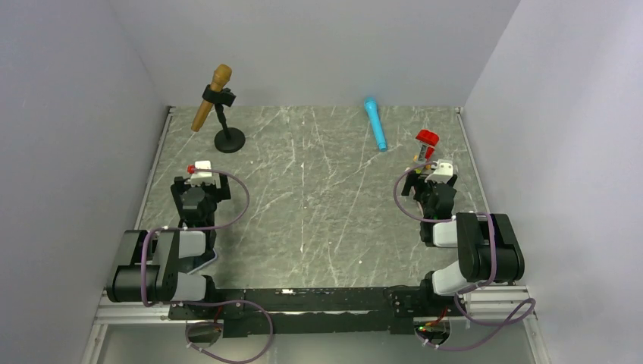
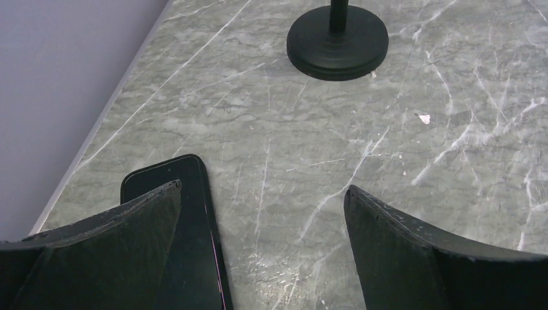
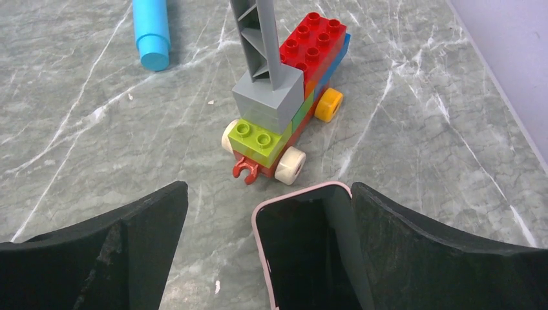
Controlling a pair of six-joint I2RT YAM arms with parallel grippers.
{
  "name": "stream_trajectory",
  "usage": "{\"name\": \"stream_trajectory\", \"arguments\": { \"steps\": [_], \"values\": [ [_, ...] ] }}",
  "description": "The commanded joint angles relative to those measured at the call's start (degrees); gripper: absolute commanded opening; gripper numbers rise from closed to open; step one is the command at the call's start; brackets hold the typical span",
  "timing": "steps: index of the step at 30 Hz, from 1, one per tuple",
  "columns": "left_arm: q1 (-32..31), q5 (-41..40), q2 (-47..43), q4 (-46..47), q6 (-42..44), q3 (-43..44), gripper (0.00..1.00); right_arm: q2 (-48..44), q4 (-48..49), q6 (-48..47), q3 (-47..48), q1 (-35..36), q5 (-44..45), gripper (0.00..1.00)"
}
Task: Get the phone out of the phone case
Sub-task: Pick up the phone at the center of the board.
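Note:
A bare black phone (image 2: 197, 245) lies flat on the marble table, at the lower left of the left wrist view and partly under my left finger. My left gripper (image 2: 263, 194) is open and empty, low over the table, with the phone beside its left finger. A pink-rimmed phone case (image 3: 304, 258) with a dark inside lies between my right gripper's fingers, against the right one. My right gripper (image 3: 270, 187) is open and not clamped on it. In the top view the arms (image 1: 199, 182) (image 1: 436, 182) partly hide both phone and case.
A brown microphone (image 1: 212, 97) stands on a black stand whose round base (image 2: 337, 42) is ahead of my left gripper. A toy brick vehicle (image 3: 291, 110) sits just beyond the case, with a blue cylinder (image 3: 150, 32) beyond it to the left. Grey walls close the table's sides.

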Motion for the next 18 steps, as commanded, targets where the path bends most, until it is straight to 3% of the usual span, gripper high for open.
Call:
{"name": "stream_trajectory", "arguments": {
  "steps": [1, 4, 7, 9, 10, 12, 14, 18],
  "values": [
    [0.17, 0.02, -1.96, 3.64, 0.75, 0.37, 0.99, -0.38, 4.2, -0.66, 0.14, 0.08, -0.44, 1.0],
    [0.17, -0.38, -10.26, -2.58, 0.74, 0.42, 0.99, -0.29, 4.13, -0.42, 0.25, 0.12, -0.64, 1.0],
    [-2.11, -3.99, -21.79, -7.0, -0.38, -1.46, 0.99, -2.57, 3.43, -0.56, -0.15, 1.77, 6.24, 1.0],
    [-6.5, -12.8, -26.86, -14.22, -0.12, 1.09, 0.99, -10.3, -9.27, -0.31, 1.94, 6.85, 15.9, 1.0],
    [-7.46, -15.16, -29.52, -21.94, -1.77, 3.58, 0.99, -13.54, -18.95, 0.5, 5.12, 7.42, 15.83, 1.0],
    [-7.65, -17.86, -33.53, -34.28, -7.28, 7.89, 0.99, -18.99, -28.6, 1.75, 7.72, 8.3, 13.25, 1.0],
    [-7.93, -18.22, -36.14, -40.17, -9.43, 10.33, 0.99, -24.26, -34.47, 3.06, 7.42, 10.48, 13.35, 1.0],
    [-8.75, -18.12, -40.59, -48.65, -14.04, 14.08, 0.99, -34.64, -55.2, 11.7, 12.47, 19.65, 17.6, 1.0]
  ]
}}
